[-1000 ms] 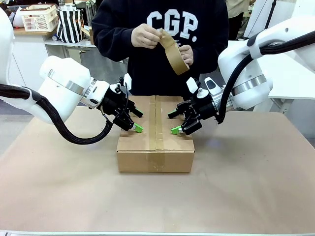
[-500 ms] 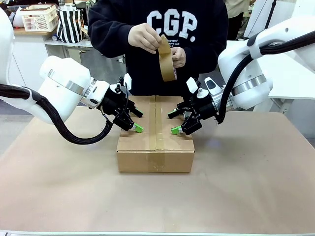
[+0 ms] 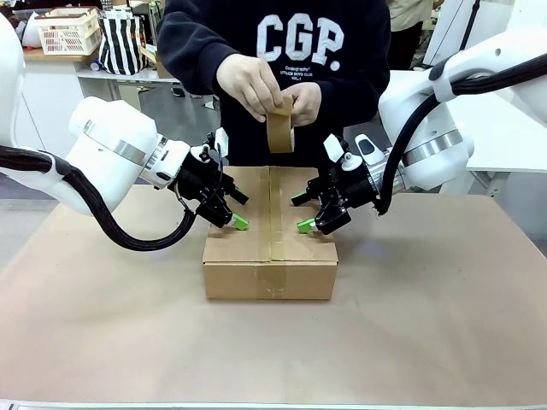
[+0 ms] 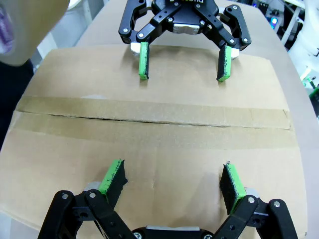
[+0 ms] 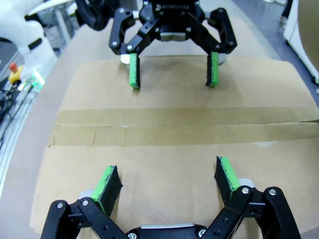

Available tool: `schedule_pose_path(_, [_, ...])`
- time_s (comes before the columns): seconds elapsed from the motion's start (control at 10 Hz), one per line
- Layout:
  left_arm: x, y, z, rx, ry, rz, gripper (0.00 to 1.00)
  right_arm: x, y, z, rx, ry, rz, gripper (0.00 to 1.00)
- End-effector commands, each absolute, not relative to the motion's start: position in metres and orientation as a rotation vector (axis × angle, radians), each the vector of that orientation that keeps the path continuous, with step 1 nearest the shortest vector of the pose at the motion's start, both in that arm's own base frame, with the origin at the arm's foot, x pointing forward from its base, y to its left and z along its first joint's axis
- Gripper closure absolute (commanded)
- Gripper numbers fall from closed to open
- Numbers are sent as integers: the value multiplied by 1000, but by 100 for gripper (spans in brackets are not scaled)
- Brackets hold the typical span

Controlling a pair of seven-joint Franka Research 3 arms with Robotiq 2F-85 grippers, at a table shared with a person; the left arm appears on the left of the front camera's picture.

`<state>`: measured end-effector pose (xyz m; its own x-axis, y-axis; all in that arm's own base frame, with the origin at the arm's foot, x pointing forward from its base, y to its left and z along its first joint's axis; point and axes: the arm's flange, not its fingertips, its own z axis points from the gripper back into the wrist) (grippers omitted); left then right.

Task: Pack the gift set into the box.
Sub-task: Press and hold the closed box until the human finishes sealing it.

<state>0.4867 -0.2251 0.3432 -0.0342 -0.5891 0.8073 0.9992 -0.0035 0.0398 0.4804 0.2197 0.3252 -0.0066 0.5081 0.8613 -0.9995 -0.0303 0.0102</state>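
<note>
The box [image 3: 270, 256] stands shut at the table's middle, with brown tape along its centre seam [image 4: 149, 112]. My left gripper [image 3: 235, 220] is open, its green pads at the top of the left flap [image 4: 173, 172]. My right gripper [image 3: 309, 224] is open the same way over the right flap [image 5: 168, 172]. Each wrist view shows the other gripper facing it across the seam: the right gripper [image 4: 183, 74] and the left gripper [image 5: 173, 82]. Both of the person's hands hold a roll of brown tape [image 3: 280, 130] above the box's far edge. The gift set is hidden.
Brown paper covers the table [image 3: 427, 325], with free room left, right and in front of the box. Far behind at the left are a white basket [image 3: 67, 30] and a striped bag [image 3: 121, 41]. The person stands close to the far edge.
The person has turned the tape roll upright and lowered it toward the box's far edge. Both grippers have stayed open on the box top, hardly moving.
</note>
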Motion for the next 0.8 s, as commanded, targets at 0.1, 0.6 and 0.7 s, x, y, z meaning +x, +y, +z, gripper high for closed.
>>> schedule_pose_path(0.1, [486, -224, 340, -712, -760, -1464, 0, 480, 220, 323, 827, -797, 1450, 0])
schedule_pose_path(0.6, [486, -224, 340, -712, -760, -1464, 0, 480, 220, 323, 827, -797, 1450, 0])
schedule_pose_path(0.7, [486, -224, 340, -712, -760, -1464, 0, 480, 220, 323, 827, -797, 1450, 0])
